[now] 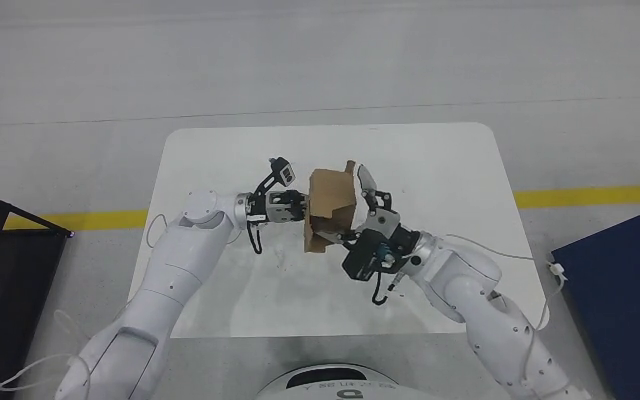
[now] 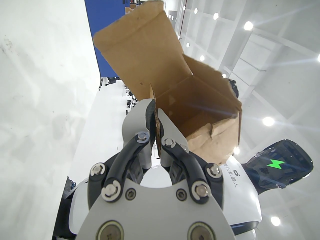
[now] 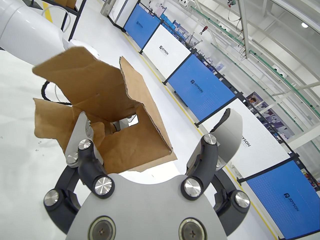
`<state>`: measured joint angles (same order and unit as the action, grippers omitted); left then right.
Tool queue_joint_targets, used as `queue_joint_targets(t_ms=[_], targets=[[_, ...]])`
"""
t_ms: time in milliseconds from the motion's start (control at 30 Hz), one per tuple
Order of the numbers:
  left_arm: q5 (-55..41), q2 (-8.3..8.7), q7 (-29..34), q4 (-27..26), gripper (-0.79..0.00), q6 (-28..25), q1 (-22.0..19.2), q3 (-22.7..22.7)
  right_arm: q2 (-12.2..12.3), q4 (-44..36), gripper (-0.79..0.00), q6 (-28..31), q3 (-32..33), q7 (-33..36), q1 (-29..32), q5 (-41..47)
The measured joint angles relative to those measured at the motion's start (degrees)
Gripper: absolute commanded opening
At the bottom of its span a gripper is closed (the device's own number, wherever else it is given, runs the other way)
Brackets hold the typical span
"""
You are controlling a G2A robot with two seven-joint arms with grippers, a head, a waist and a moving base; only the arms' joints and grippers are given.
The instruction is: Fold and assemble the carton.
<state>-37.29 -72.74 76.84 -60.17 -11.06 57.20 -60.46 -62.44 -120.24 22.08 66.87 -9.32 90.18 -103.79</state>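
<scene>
Brown cardboard carton point(image 1: 330, 195), half-formed with ragged, creased flaps, sits over the middle of the white table point(image 1: 440, 160). Left gripper point(image 2: 155, 118) pinches one wall edge, right gripper point(image 3: 156, 128) is spread wide beside it.

Bright, even overhead lighting. Ceiling lamps point(image 2: 248, 25) beyond the carton point(image 2: 140, 58) flare into starbursts. Bench point(image 1: 440, 170) around the carton reads near-white, shadows faint. Straight lines bow toward the wrist-view edges
</scene>
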Motion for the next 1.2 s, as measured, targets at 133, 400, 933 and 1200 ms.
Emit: queue_joint_targets(t_ms=[133, 400, 933, 1200], targets=[[0.26, 0.04, -0.16, 0.01, -0.785, 0.09, -0.07, 0.13, 0.23, -0.48, 0.000, 1.68, 0.94, -5.90, 0.47, 2.21], [0.61, 0.19, -0.09, -0.14, -0.785, 0.00, 0.11, 0.21, 0.75, 0.16, 0.000, 3.06, 4.39, -19.44, 2.37, 7.12], [0.89, 0.27, -0.15, -0.05, -0.785, -0.43, 0.12, 0.77, 0.41, 3.40, 0.000, 4.02, 2.03, -13.07, -1.12, 7.18], [0.70, 0.27, -0.11, 0.16, -0.785, -0.87, 0.11, 0.98, 0.21, 3.83, 0.000, 3.38, 0.80, -8.49, -2.33, 6.10]])
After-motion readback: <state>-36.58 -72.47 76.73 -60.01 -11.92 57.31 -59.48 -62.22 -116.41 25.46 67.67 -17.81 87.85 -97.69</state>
